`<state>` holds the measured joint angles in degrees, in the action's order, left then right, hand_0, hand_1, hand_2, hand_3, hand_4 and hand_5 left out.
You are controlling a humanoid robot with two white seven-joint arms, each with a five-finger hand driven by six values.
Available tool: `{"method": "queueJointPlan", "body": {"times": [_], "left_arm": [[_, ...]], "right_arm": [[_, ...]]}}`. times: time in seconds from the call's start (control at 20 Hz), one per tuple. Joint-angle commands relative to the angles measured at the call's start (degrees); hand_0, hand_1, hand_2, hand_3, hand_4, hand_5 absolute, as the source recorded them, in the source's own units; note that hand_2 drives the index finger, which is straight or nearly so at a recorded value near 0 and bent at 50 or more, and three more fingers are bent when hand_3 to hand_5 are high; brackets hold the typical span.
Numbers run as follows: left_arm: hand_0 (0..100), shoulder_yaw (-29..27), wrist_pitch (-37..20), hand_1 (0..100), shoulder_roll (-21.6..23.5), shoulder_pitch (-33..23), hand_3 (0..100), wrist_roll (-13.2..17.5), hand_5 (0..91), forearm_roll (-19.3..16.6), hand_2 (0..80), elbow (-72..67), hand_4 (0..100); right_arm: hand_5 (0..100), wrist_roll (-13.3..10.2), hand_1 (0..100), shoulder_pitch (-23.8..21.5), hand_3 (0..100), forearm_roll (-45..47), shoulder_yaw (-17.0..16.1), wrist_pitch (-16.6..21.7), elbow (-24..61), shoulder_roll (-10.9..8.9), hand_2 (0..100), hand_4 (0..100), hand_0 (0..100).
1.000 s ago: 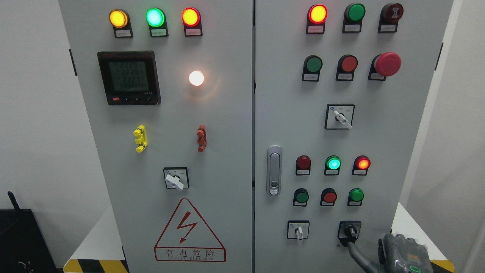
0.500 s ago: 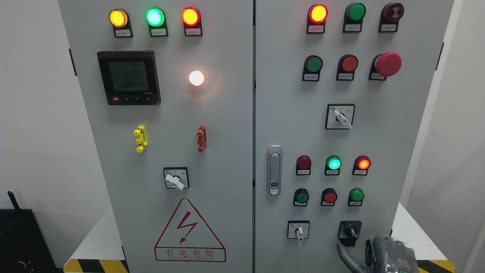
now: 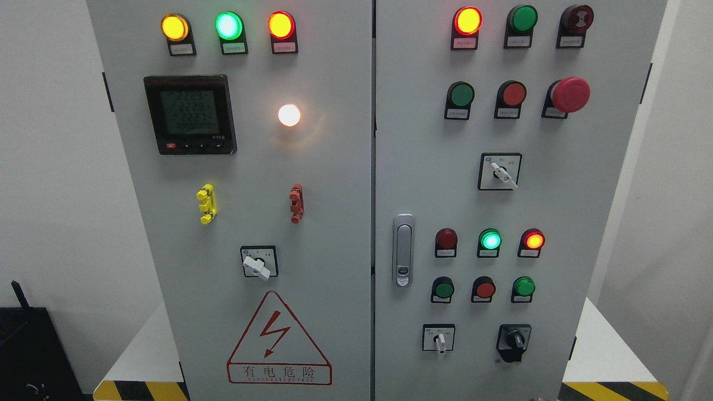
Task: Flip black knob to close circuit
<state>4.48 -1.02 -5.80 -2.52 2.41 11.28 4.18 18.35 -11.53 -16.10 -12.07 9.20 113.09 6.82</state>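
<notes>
The black knob [image 3: 514,340] sits on a black square plate at the lower right of the grey cabinet's right door [image 3: 518,200]. Its handle points roughly straight down. Nothing touches it. Neither of my hands shows in the head view; both arms are out of the picture.
To the knob's left is a white selector switch [image 3: 440,340]. Above it run rows of lamps and push buttons, with a green lamp [image 3: 490,240] and a red lamp [image 3: 533,240] lit. A red mushroom button [image 3: 570,93] and a door latch [image 3: 403,249] also stand out from the door.
My right hand, which was just below and right of the black knob, has dropped downward out of the picture. The knob looks unmoved.
</notes>
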Motion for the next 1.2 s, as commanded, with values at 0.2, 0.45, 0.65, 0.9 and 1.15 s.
{"method": "queueJointPlan", "body": {"times": [0.2, 0.45, 0.65, 0.9, 1.15], "left_arm": [[12, 0.0, 0.0, 56, 0.0, 0.0, 0, 0.0, 0.0, 0.1, 0.0, 0.0, 0], [12, 0.0, 0.0, 56, 0.0, 0.1, 0, 0.0, 0.0, -0.1, 0.0, 0.0, 0], [12, 0.0, 0.0, 56, 0.0, 0.1, 0, 0.0, 0.0, -0.1, 0.0, 0.0, 0], [12, 0.0, 0.0, 56, 0.0, 0.0, 0, 0.0, 0.0, 0.1, 0.0, 0.0, 0], [12, 0.0, 0.0, 56, 0.0, 0.0, 0, 0.0, 0.0, 0.1, 0.0, 0.0, 0]], "right_arm": [[0, 7.1, 0, -16.9, 0, 29.1, -3.5, 5.7, 6.6, -1.02, 0, 0, 0], [0, 7.4, 0, -17.2, 0, 30.8, -2.8, 5.7, 6.3, -1.11, 0, 0, 0], [0, 7.5, 0, -17.1, 0, 30.8, -2.8, 5.4, 5.0, -1.11, 0, 0, 0], [0, 10.8, 0, -17.0, 0, 30.9, -2.9, 5.3, 3.6, -1.11, 0, 0, 0], [0, 10.9, 0, -16.3, 0, 30.9, -3.0, 5.0, 3.5, -1.02, 0, 0, 0]]}}
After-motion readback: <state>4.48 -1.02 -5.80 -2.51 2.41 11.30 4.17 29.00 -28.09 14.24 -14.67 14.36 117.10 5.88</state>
